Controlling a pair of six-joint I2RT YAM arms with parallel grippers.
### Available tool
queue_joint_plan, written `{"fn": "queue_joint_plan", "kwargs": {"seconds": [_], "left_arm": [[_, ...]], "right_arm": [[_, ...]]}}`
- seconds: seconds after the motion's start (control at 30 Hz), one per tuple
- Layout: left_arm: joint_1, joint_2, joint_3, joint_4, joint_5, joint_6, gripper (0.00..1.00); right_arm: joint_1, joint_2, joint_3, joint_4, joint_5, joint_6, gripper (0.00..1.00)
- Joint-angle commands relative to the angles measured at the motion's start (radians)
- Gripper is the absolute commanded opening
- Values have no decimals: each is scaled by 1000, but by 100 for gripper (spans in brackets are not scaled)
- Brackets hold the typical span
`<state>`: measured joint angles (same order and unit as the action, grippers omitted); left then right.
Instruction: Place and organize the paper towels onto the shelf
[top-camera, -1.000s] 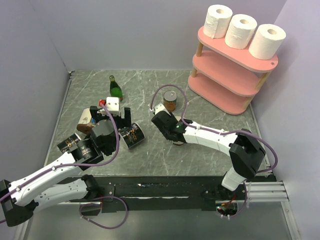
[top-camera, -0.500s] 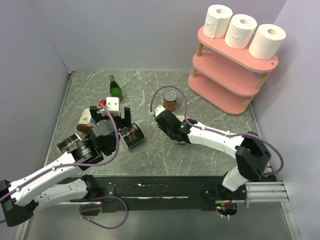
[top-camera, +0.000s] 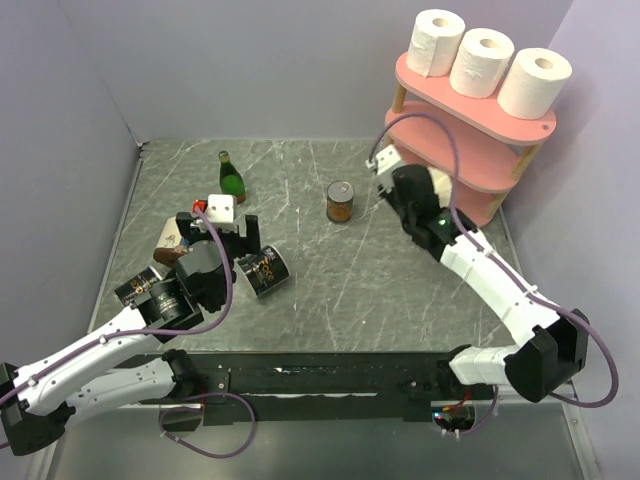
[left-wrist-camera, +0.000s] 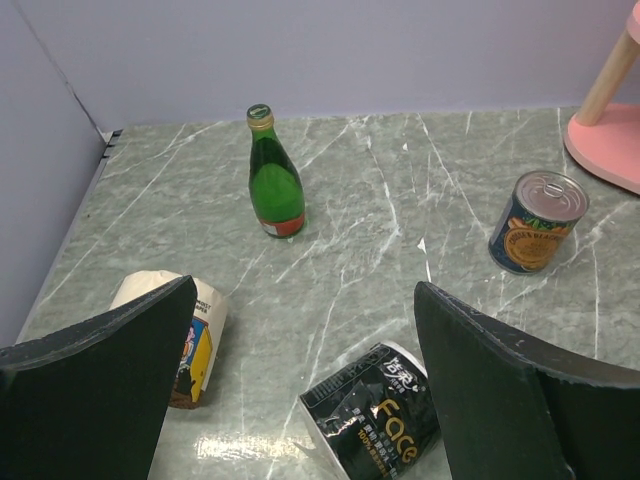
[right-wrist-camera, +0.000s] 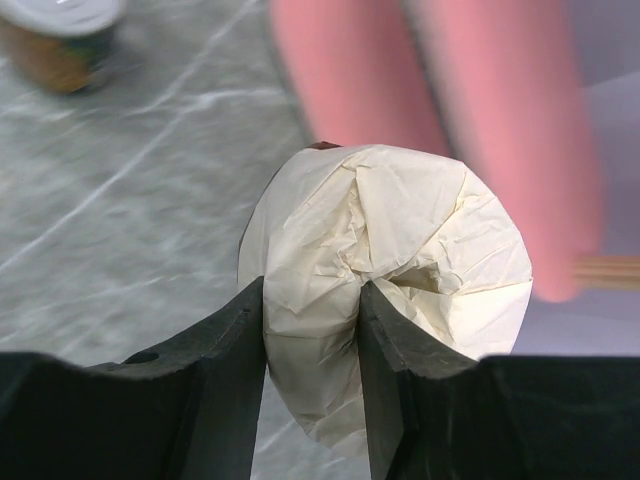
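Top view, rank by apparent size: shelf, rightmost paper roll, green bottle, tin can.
1. shelf
2. paper roll, though it sits higher, nearer the camera, which may inflate it
3. green bottle and tin can: these look alike, so not ranked

Marble table (top-camera: 330, 290); bottle (top-camera: 231, 178), can (top-camera: 340, 201), shelf (top-camera: 470, 155)

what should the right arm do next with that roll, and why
Probably ease the wrapped roll forward onto the middle tier. The right gripper is shut on it close to the shelf, and three rolls already fill its top.
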<state>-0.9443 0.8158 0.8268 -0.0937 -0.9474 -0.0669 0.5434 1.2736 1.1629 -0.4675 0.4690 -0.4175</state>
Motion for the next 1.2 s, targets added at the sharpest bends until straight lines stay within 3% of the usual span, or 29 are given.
{"fn": "queue_joint_plan", "kwargs": {"seconds": [0.0,0.3,0.9,1.17], "left_arm": [[-5,-17,41,14,9,1,96],[-5,-17,43,14,32,-5,96],[-5,0,44,14,39,-7,96],[-5,-3,48,11,53,-10,96]], "right_arm": [[-127,19,125,161,28,-188,34],[-269,121,231,221,-90,-291,34],[-393,247,330,274,-171,-414,34],[-410,314,392,273,-129,-463,43]]}}
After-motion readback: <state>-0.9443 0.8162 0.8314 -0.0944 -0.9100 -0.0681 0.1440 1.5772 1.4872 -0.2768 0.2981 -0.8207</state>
